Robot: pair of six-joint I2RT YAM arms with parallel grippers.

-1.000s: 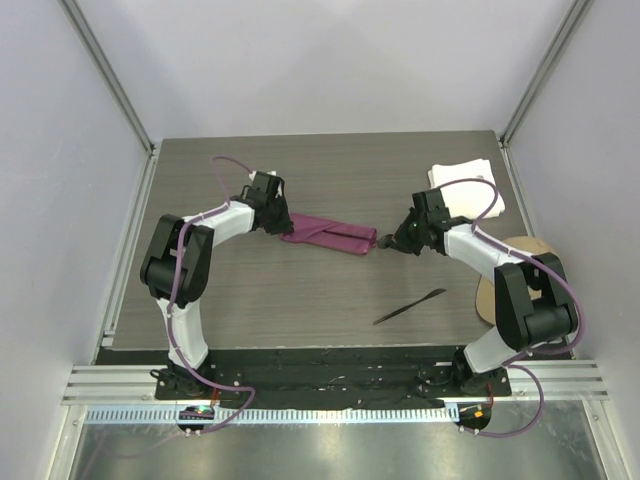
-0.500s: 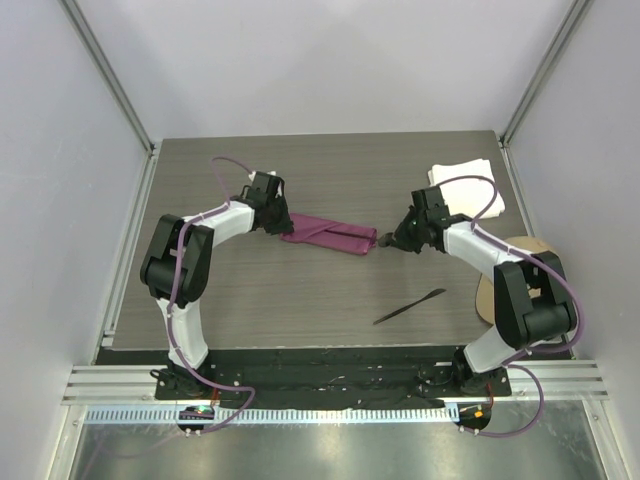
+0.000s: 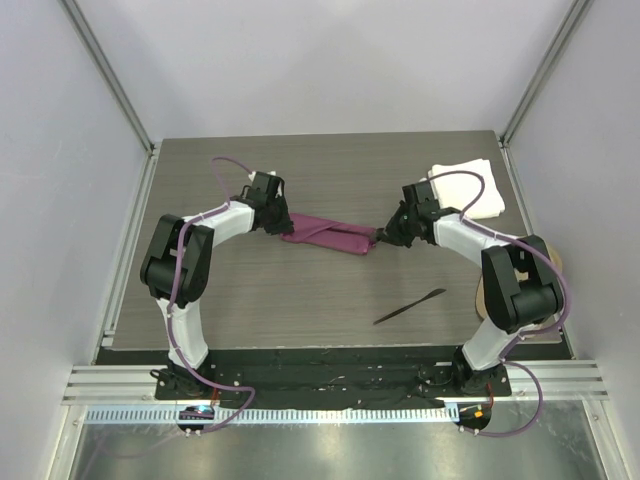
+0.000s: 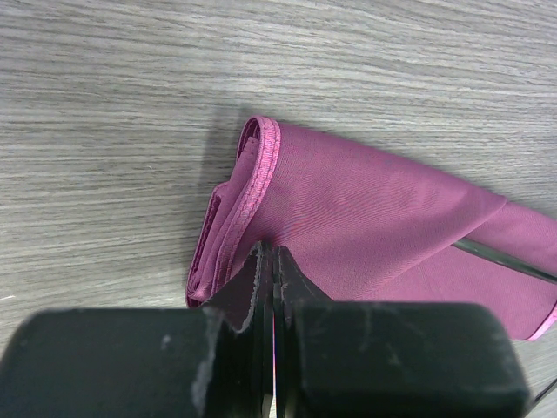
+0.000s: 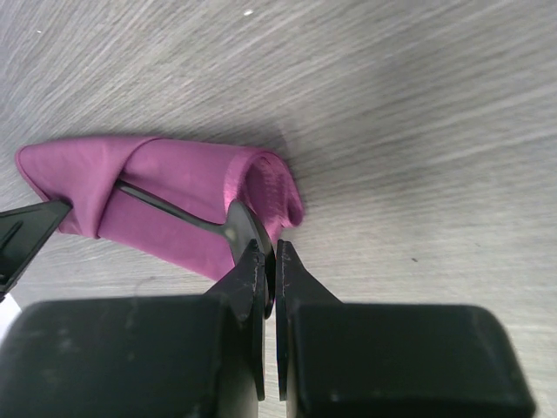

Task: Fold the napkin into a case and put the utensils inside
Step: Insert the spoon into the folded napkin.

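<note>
The magenta napkin [image 3: 328,234] lies mid-table, folded into a long narrow case [image 4: 365,200]. My left gripper [image 3: 283,227] is at its left end, shut on the cloth's top layer [image 4: 271,254]. My right gripper [image 3: 382,238] is at the case's right end, shut on the round head of the dark spoon [image 5: 239,225]. The spoon's thin handle runs under a fold of the case [image 5: 174,174], and its far part shows as a dark line [image 4: 505,259] in the left wrist view. The other utensil, a thin dark piece [image 3: 410,305], lies flat nearer the front right.
A thicker white cloth [image 3: 470,190] sits at the back right corner of the table. A tan round disc [image 3: 484,296] lies at the right edge behind my right arm. The table's front edge runs just past the loose utensil.
My right gripper has moved left with the spoon, from just off the case's right end up against it. The left gripper and the loose utensil have not moved.
</note>
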